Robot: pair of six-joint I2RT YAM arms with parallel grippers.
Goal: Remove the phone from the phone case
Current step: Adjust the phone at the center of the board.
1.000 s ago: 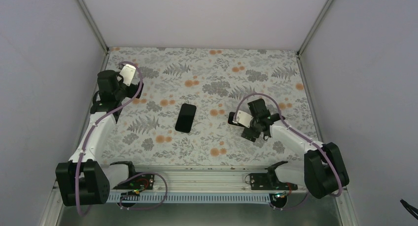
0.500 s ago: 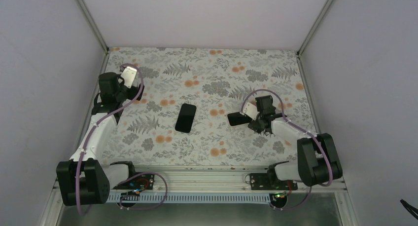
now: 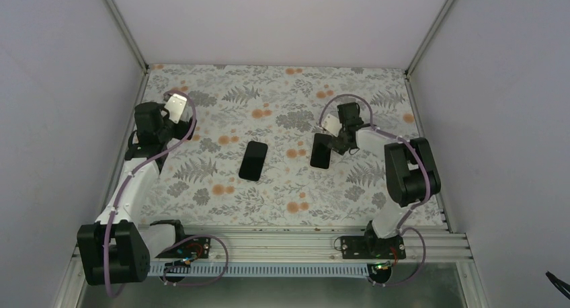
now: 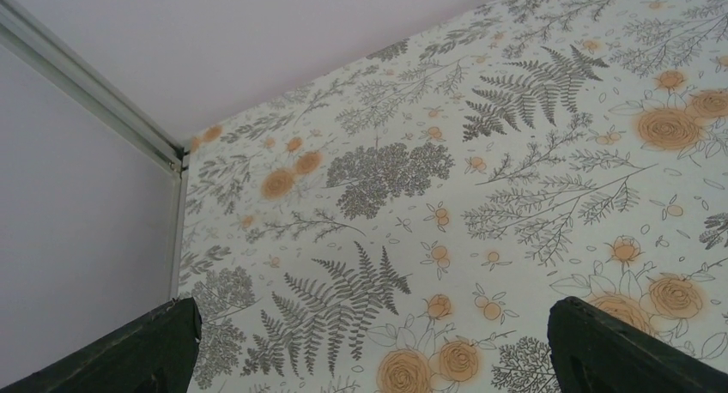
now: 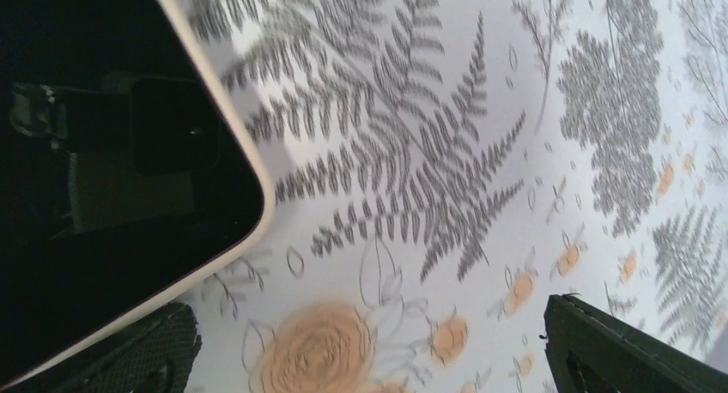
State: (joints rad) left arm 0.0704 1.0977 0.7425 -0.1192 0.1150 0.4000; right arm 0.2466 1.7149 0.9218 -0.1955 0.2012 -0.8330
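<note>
1. Right arm swings inward and away from its base since the earlier frames, carrying its gripper (image 3: 341, 134) up the table toward the far side. The dark slab beside it turns from lying crosswise to lying lengthwise.
2. That slab reads as the phone (image 3: 320, 150). The right wrist view shows a glossy black face with a pale rim (image 5: 103, 153), flat on the floral cloth (image 3: 282, 99).
3. The right gripper's fingers stand wide apart with only cloth between them. The phone lies off to one side, close to one finger, and is not clamped.
4. The other dark slab at the middle of the table, apparently the phone case (image 3: 253, 160), has not shifted and lies well apart from the phone.
5. The left arm has barely moved. The left gripper (image 4: 369, 346) is spread open over bare cloth, holding nothing.
6. Judging from this, the phone is already out of the case and set down, but the right arm is still moving beside it, so the task looks unfinished.
</note>
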